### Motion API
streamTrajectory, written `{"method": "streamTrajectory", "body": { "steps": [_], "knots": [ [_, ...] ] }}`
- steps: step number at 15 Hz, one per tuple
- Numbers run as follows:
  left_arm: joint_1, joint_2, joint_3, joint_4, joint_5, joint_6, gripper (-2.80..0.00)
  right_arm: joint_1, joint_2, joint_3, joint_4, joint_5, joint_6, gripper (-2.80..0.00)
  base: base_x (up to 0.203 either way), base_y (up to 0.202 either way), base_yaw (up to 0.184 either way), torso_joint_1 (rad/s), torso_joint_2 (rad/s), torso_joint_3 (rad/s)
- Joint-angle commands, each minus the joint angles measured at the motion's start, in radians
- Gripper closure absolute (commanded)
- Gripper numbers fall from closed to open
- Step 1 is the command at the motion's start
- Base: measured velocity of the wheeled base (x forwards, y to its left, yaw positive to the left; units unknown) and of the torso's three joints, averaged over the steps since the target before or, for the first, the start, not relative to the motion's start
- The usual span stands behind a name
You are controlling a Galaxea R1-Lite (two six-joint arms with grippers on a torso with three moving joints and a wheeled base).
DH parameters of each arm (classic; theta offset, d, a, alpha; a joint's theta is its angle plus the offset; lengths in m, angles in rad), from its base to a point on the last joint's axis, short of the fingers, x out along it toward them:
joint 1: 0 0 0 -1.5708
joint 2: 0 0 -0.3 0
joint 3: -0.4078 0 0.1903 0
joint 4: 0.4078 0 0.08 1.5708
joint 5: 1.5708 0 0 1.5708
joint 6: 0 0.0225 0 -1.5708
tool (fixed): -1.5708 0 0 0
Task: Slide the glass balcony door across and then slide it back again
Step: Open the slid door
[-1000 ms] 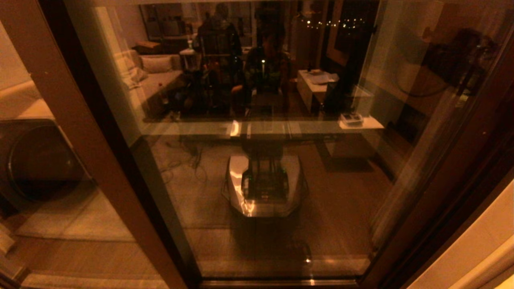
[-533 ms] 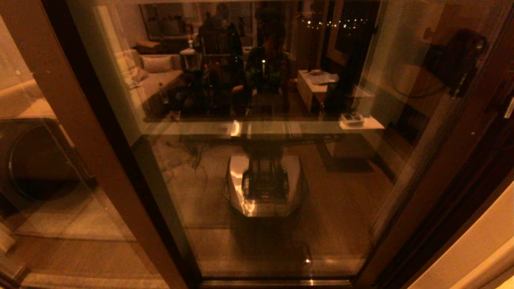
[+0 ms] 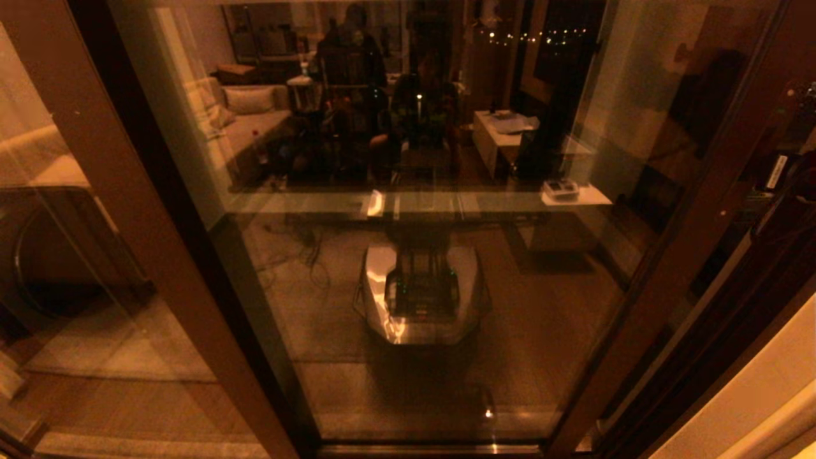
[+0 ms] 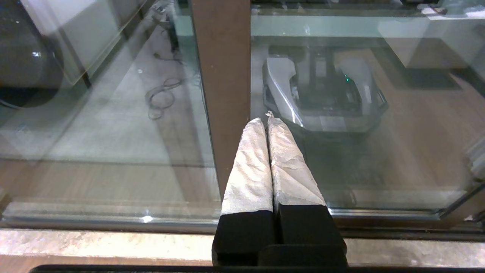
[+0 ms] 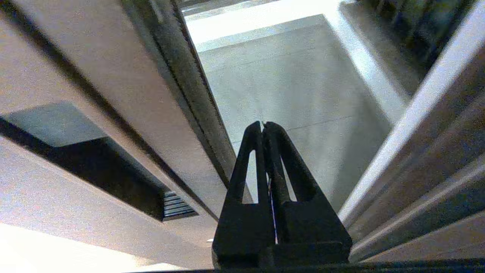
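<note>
The glass balcony door (image 3: pixel 414 274) fills the head view, a reflective pane in a dark brown frame. Its right stile (image 3: pixel 682 242) leans across the right side, with a narrow gap between it and the jamb (image 3: pixel 752 331). My right gripper (image 5: pixel 263 124) is shut and empty, pointing roughly level in that gap. The door's dark edge strip (image 5: pixel 178 72) runs close beside it; I cannot tell if they touch. My left gripper (image 4: pixel 265 118) is shut with nothing in it, well above the floor track (image 4: pixel 113 223), tips just in front of the brown post (image 4: pixel 223 76).
A wide lighter-brown post (image 3: pixel 121 210) with a fixed glass panel (image 3: pixel 51 268) stands at the left. The pale wall (image 3: pixel 765 395) sits at the lower right. The pane mirrors my base (image 3: pixel 417 296) and the room behind. In the right wrist view the jamb (image 5: pixel 424 129) rises beside the gripper.
The door's right stile has slid to the left over the last second. A gap has opened between it and the jamb at the right. The left gripper stays shut.
</note>
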Motion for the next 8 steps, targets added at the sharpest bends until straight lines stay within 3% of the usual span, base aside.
{"method": "streamTrajectory", "body": {
  "steps": [1, 8],
  "knots": [
    [0.0, -0.002, 0.0, 0.0, 0.0, 0.0, 0.0, 0.029, -0.022, 0.014, -0.001, -0.003, 0.021, 0.0, 0.0, 0.0, 0.0, 0.0, 0.0, 0.0],
    [0.0, -0.002, 0.0, 0.0, 0.0, 0.0, 0.0, 0.101, -0.05, 0.037, -0.001, -0.004, 0.054, 0.0, 0.0, 0.0, 0.0, 0.0, 0.0, 0.0]
  ]
}}
